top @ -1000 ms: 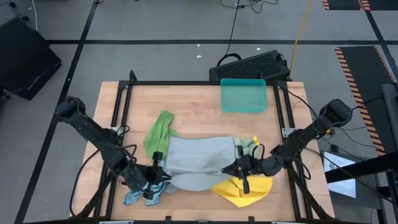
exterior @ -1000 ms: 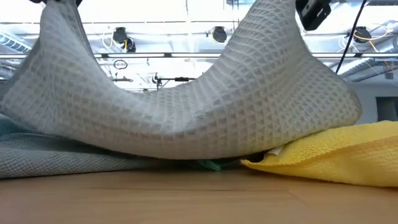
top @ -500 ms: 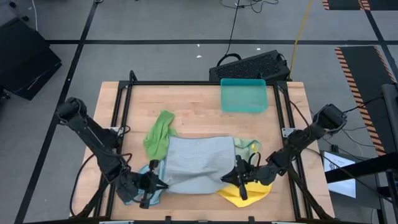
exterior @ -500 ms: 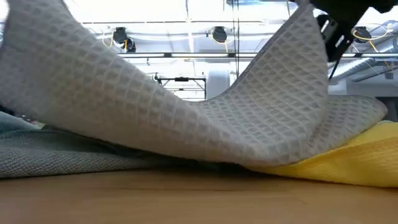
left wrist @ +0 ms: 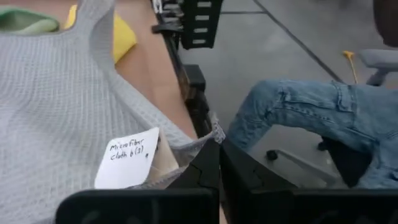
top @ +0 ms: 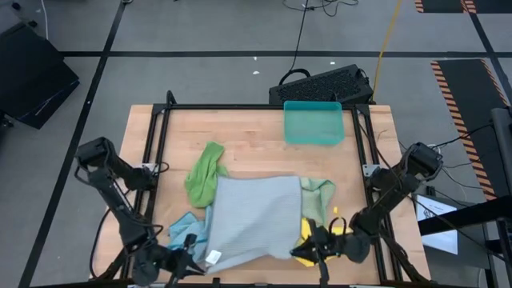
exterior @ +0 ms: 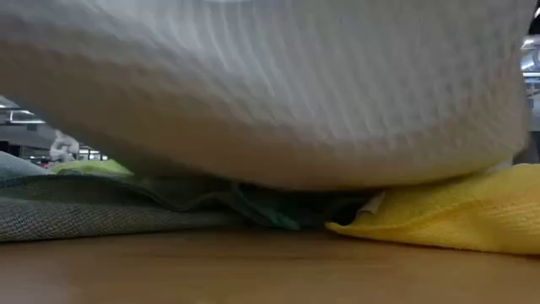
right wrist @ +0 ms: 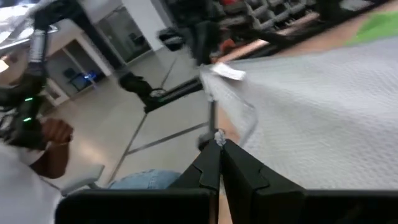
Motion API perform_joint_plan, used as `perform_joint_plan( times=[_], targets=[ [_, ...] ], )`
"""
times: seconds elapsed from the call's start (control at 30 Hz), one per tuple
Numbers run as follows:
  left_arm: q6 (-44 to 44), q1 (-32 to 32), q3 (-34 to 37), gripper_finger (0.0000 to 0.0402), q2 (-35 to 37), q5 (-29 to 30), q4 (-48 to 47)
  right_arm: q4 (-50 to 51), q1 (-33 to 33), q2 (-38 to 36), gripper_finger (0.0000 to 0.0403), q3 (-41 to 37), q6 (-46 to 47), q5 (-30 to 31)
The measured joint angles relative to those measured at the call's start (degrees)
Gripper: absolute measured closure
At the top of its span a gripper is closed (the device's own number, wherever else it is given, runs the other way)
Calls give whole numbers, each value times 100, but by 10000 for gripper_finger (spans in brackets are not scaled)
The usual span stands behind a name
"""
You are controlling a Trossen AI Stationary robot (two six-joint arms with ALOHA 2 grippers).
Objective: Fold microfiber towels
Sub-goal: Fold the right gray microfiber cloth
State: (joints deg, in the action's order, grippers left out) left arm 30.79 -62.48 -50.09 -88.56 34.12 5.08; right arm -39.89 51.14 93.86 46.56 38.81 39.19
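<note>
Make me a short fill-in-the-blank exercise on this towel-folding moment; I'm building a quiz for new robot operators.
1. Both grippers are shut on corners of the ____ towel.
2. The left gripper pinches the corner next to a white ____ with handwriting.
3. Under the lifted towel, by the right gripper, lies a ____ towel.
4. The teal tray at the table's far edge holds ____ towels.

Missing words: grey; label; yellow; no

Five towels: one grey, one bright green, one pale green, one blue, one yellow. One teal tray. Two grippers: left, right.
</note>
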Motion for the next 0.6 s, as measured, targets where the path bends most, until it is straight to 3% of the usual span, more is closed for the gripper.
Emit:
perform_joint_plan(
  times=[0.13,0.23,0.33,0.6],
  targets=[
    [-292,-165,0,398,18,584,-23,0,32,210,397,365,-323,15],
    [-412,-122,0,396,33,941,-305,6,-16,243,397,453,-612,453],
    [-341,-6,0,395,168,1325,-946,42,-105,200,397,455,-828,877],
    [293,462,0,395,760,2250,-2956,1116,-627,-312,397,455,-1125,1057]
  ],
)
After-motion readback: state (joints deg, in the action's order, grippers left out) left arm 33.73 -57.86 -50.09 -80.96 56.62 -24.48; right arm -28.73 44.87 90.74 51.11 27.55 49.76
